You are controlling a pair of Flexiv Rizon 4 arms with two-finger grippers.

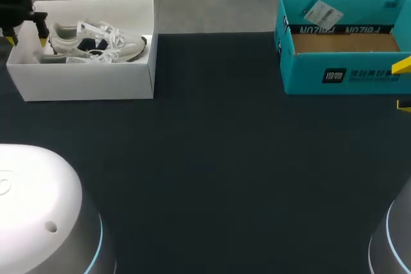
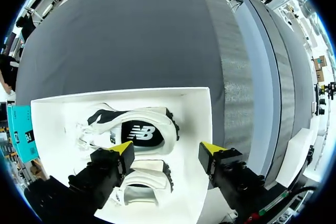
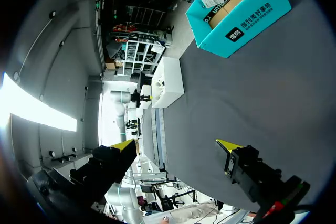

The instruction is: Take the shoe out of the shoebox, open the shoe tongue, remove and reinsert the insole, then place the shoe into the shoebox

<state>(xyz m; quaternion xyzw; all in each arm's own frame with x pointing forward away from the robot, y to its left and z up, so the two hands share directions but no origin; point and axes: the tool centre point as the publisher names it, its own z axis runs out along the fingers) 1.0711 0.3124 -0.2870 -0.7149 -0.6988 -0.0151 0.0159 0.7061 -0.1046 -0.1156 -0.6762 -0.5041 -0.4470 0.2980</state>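
Upper left, the spread left pincer (image 1: 43, 29) hovered at the heel of the shoe (image 1: 96, 42), which lay left-to-right in the shoebox (image 1: 90, 85).

Left gripper (image 2: 168, 149), at the far left, pointed downward with its fingers spread apart; right gripper (image 3: 176, 145), at the right edge, likewise stood spread and empty.

Bright even overhead light, faint shadows, glare inside white shoebox (image 1: 90, 83)
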